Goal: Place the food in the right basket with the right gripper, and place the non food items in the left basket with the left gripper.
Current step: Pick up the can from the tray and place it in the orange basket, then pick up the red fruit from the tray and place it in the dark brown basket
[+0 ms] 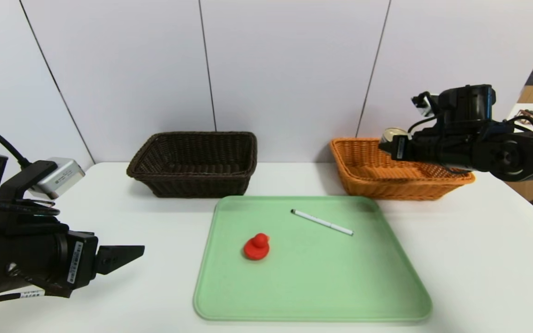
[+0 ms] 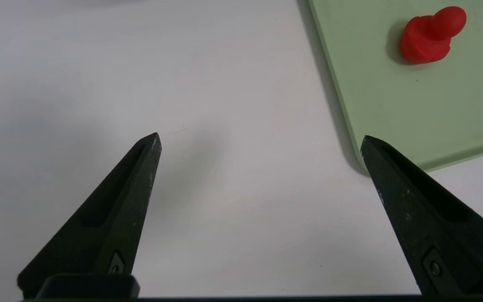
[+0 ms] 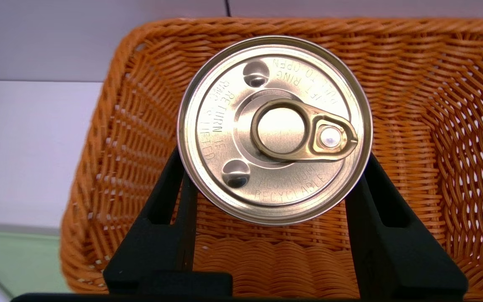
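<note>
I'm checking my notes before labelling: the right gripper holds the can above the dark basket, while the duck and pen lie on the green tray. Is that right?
Not quite: the right gripper holds the can above the orange basket, as the right wrist view shows. The rest stands.

The head view is bright and evenly lit, with only faint, soft-edged shadows on the table (image 1: 164,296). In the left wrist view a darker shadow runs beside the tray (image 2: 392,105) — the table looks greyer there — while in the right wrist view pale highlights shine on the can's lid (image 3: 281,130).
</note>
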You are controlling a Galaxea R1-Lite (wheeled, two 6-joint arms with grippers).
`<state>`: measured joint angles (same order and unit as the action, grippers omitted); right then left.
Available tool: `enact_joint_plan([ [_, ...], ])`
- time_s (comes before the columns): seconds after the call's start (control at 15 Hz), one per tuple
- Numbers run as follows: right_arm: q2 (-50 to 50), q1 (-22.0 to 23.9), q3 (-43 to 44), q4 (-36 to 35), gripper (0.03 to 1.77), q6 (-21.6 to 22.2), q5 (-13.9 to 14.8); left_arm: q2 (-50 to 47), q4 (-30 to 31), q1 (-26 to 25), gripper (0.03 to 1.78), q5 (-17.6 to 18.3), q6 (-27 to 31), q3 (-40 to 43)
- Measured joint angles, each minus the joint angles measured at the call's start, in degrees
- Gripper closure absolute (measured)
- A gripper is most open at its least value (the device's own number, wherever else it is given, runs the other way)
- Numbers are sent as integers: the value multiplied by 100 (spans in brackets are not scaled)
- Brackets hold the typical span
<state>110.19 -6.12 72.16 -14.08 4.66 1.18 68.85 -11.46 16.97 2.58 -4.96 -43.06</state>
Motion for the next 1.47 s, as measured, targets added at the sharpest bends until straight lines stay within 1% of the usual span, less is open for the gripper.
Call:
enact_joint_plan([
  [0.27, 271, 26, 11, -38, 83, 156, -13, 0, 0, 0, 12, -5, 1, 0],
  [0.8, 321, 185, 17, -35, 84, 110, -83, -9, -9, -2, 12, -5, -5, 17],
  [1.0, 315, 196, -5, -41, 60, 83, -91, -9, -6, 9, 12, -6, -10, 17],
  [1.13, 312, 194, 30, -44, 48, 104, -91, -9, -9, 6, 12, -13, -10, 10],
  [1.47, 233, 238, 52, -24, 30, 110, -121, -9, -2, 6, 12, -17, -10, -5],
])
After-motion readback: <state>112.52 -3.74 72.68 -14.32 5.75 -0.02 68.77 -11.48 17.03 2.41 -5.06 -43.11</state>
